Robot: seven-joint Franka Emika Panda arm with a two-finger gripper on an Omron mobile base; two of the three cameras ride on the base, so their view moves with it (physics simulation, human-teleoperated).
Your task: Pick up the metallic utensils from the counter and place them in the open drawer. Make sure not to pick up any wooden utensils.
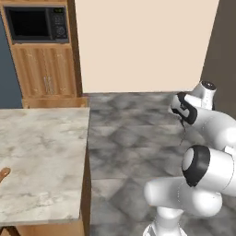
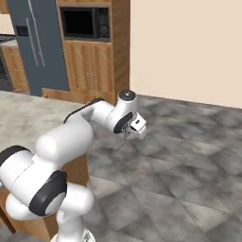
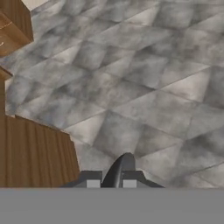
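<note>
Counter [image 1: 41, 152] occupies the left of the left base view. A brown spoon tip [image 1: 3, 174] lies at its left edge and must stay there.

Arm [image 2: 61, 142] reaches off the counter, over the grey floor [image 2: 189, 156].

Gripper [image 2: 126, 135] sits at frame centre in the right base view, jaws closed on a slim grey utensil [image 2: 119, 145]. The utensil hangs from the jaws, tilted toward lower left. In the hand view its rounded dark end [image 3: 121, 168] rises between the two tips.

Step in hand, as judged: transport of one metal piece to the drawer. A wood panel [image 3: 35, 153] shows at lower left of the hand view; whether it belongs to the drawer cannot be told.

Next move calls for locating the drawer opening, positioning above it, lowering, then releasing.
</note>
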